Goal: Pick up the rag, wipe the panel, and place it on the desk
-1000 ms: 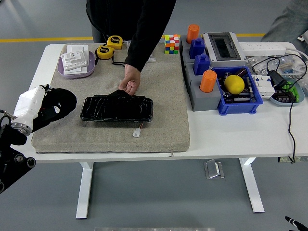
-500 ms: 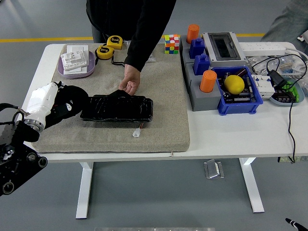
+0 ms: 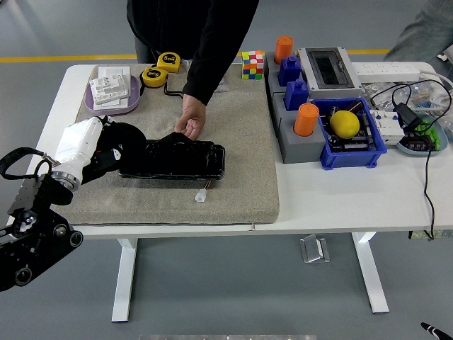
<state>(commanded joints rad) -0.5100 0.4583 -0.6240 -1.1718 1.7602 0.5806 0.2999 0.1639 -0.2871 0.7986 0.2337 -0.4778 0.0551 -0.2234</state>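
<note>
A glossy black panel point(image 3: 177, 159) lies flat on the grey felt mat point(image 3: 233, 191). My left hand point(image 3: 117, 145), with a white wrist cover, is shut on a black rag point(image 3: 124, 138) and presses it on the panel's left end. A person's hand point(image 3: 191, 122) at the table's far side holds the panel's back edge in place. My right hand is out of view.
A small white part point(image 3: 202, 195) lies on the mat in front of the panel. A purple tray point(image 3: 113, 99) and two yellow tape measures point(image 3: 154, 75) stand at the back left. A Rubik's cube point(image 3: 253, 64), grey and blue boxes with orange cups point(image 3: 306, 119) and a yellow ball point(image 3: 345, 124) stand to the right.
My left hand has moved right with the rag, from the mat's left edge onto the panel's left end. The person's hand has stayed on the panel.
</note>
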